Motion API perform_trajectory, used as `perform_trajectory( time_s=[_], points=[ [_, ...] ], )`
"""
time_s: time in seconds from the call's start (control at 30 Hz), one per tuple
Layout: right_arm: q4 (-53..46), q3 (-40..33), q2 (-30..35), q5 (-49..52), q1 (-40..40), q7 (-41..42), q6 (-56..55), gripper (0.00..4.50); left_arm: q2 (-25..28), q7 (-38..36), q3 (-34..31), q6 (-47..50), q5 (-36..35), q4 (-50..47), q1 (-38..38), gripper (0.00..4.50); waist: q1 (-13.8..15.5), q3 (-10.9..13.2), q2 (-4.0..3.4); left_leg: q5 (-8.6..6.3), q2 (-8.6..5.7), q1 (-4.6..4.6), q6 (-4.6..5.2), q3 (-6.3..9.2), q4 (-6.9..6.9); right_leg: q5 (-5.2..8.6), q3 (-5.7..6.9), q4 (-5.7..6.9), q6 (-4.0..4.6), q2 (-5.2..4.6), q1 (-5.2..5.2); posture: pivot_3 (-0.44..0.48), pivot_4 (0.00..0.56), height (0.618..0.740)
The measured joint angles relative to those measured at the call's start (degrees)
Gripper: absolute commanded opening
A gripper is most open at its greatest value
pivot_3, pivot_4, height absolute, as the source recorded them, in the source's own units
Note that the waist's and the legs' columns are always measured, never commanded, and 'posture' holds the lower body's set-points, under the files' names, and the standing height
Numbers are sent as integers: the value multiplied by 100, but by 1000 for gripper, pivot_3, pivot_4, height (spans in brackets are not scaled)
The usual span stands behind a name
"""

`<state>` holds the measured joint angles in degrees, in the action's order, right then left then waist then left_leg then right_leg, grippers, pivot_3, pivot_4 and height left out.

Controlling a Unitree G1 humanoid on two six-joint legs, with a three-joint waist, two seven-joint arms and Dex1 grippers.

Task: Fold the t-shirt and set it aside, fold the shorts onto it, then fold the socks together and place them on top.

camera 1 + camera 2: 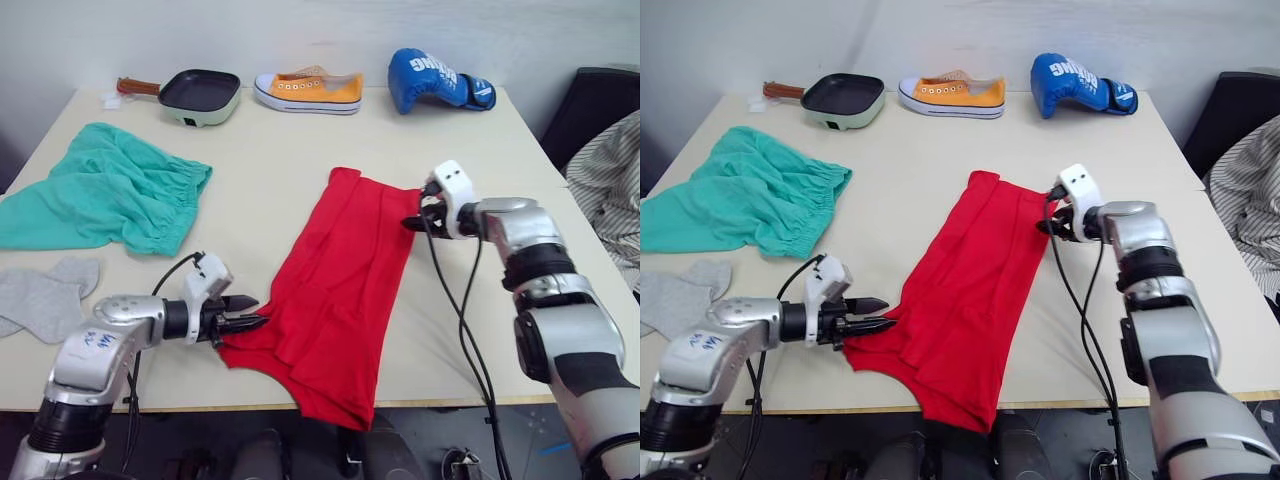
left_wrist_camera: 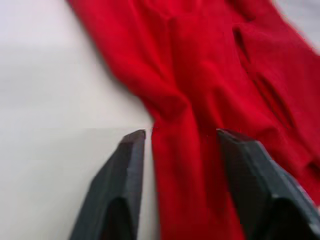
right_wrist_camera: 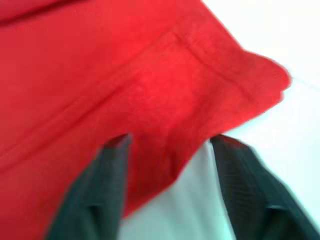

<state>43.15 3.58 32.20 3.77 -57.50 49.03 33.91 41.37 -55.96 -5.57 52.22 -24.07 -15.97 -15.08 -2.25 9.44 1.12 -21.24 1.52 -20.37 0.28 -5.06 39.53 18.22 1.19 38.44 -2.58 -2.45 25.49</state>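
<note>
The red t-shirt [image 1: 340, 280] lies folded into a long strip on the table's middle, its near end hanging over the front edge. My left gripper [image 1: 252, 312] is at the strip's near left corner. It is open, and a ridge of red cloth [image 2: 175, 150] runs between its fingers [image 2: 131, 160]. At the far right corner my right gripper [image 1: 413, 220] is also open, straddling the shirt's edge [image 3: 165, 125]. The teal-green shorts [image 1: 110, 190] lie spread at the left. The grey socks [image 1: 45, 295] rest near the front left edge.
Along the table's [image 1: 270, 160] far edge stand a small green pan [image 1: 200, 95], a yellow sneaker [image 1: 308, 90] and a blue boxing glove [image 1: 438, 80]. A striped cloth [image 1: 610, 180] lies off the table to the right.
</note>
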Motion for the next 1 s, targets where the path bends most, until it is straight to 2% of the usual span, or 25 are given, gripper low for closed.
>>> perform_trajectory(
  time_s=[0.07,0.13,0.17,0.33,0.4,0.47,0.53,0.67,0.83,1.0],
  points=[
    [-1279,-185,303,356,617,212,911,3993,167,-153,-111,24,-161,383,-497,3696,71,2,-4,0,0,-3,0,5,-2,0,4,-9,0,1,0,0,150,740],
    [-2568,-338,493,818,1232,362,1887,4006,184,-166,-127,-67,-159,1013,-1154,4369,96,4,-7,0,-4,-7,0,13,0,0,8,-7,0,-2,-2,0,150,740],
    [-3104,-398,533,1031,1478,398,2284,4006,159,-148,-108,-153,-130,1339,-1428,4468,100,4,-7,0,-4,-7,1,12,3,0,8,-8,-1,0,-2,0,150,740],
    [-4284,-596,628,1584,1901,239,3274,4006,-1,-120,181,-412,-41,2173,-1851,4468,30,7,-12,-2,-3,-2,3,-2,1,-2,-1,-6,-4,2,2,0,150,740],
    [-5122,-988,772,1909,2623,179,3803,4006,-413,-113,641,-894,347,3193,-2592,4468,171,5,-5,3,-4,-4,-3,20,5,-1,17,-25,-2,4,-1,0,150,740],
    [-6381,-1152,614,2466,3817,137,4526,4006,-992,-50,1254,-1880,1098,4916,-3732,4468,401,2,11,9,-3,-43,-13,63,31,2,39,-45,3,15,-6,0,150,740],
    [-7106,-1225,405,2763,4277,17,4718,4006,-1411,116,1507,-2621,1541,6069,-4366,4468,375,0,6,4,-17,-63,4,56,47,-13,23,-33,-23,9,2,0,150,740],
    [-7486,-1269,272,3045,4496,-257,4902,4006,-1839,100,1612,-3561,1905,7322,-4912,4468,180,-3,13,3,-30,-66,34,37,50,-31,-4,-44,-51,0,3,0,150,740],
    [-7485,-1368,344,3279,4529,-416,4991,4006,-1875,-230,1548,-4018,2036,7894,-5066,4468,211,-3,13,4,-27,-69,32,47,49,-30,9,-45,-49,0,7,0,150,740],
    [-7529,-1483,317,3465,4651,-596,4988,4006,-2112,-97,1491,-4250,2217,8301,-5227,4468,243,-3,18,5,-39,-74,42,49,54,-33,8,-47,-55,-15,4,0,150,740]
  ],
)
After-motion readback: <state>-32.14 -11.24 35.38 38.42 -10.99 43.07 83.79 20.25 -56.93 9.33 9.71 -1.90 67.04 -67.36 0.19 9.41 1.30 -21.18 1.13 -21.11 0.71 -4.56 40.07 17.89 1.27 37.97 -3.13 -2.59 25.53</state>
